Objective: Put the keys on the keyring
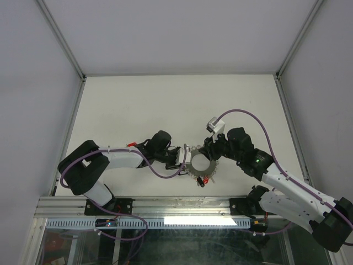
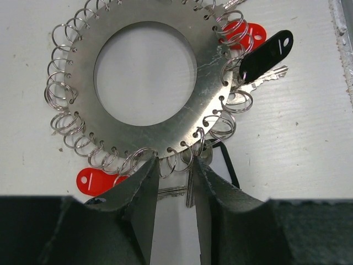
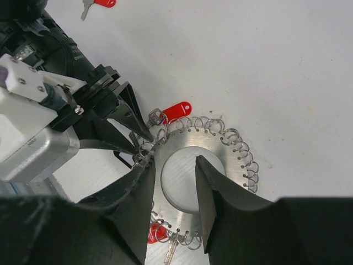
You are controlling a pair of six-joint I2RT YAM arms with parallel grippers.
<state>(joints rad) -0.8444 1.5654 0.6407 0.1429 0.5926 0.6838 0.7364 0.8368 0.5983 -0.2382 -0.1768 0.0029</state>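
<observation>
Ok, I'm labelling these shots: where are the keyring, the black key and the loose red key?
keyring (image 2: pixel 143 138), left wrist view, bare lower band.
black key (image 2: pixel 266 53), left wrist view, plastic head.
loose red key (image 3: pixel 105 3), right wrist view, red head.

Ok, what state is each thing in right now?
Keyring: flat on table, small loops around rim.
Left fingers: apart, straddling a rim loop; grip unclear.
Right fingers: apart over keyring; grip unclear.
Dark-headed key: lying at keyring's rim.
Loose red-headed key: lying apart on table.
</observation>
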